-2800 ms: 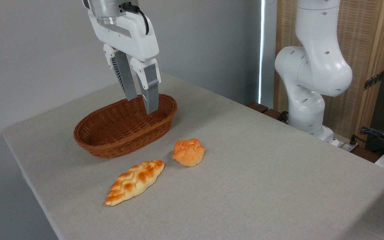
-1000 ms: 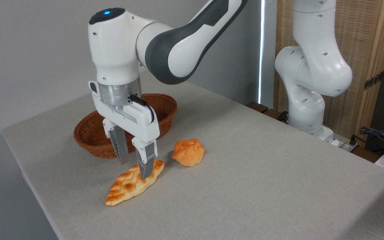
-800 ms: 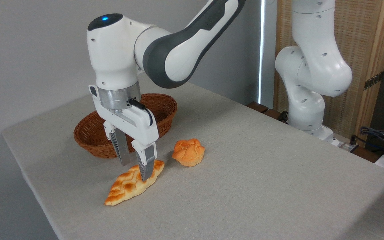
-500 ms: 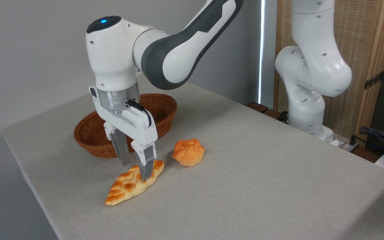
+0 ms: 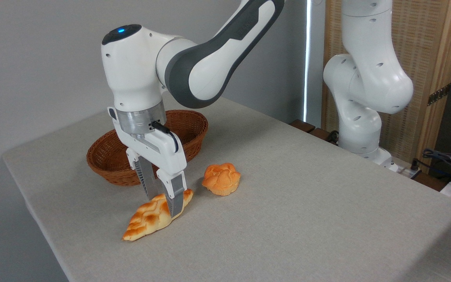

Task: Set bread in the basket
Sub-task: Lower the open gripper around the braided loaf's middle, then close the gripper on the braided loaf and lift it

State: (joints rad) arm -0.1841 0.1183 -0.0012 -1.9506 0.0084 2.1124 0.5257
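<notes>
Grab stage, by the look of it. Worth squeezing gently across the loaf's width near the fat middle rather than the tip, so nothing droops or swings on the lift. Then straight up, high enough to clear the wicker rim, over, and down flat along the long axis of the oval. Best to keep clear of the bun (image 5: 221,179) just right of the loaf, no need to bump it.

Table (image 5: 288,203) carrying everything. Arm (image 5: 206,51) reaching in from upper right, big white wrist pointing down, tilted slightly so the fingers lean toward the camera. Basket (image 5: 112,156) empty as far as can be seen, sitting just behind the loaf, partly hidden by the wrist. Bread (image 5: 147,219) lying on the table in front of the basket, pointed end toward the camera. Pincer (image 5: 166,199) down over the loaf's far end, fingers wide open either side of it; not closed on the bread, not lifted yet.
</notes>
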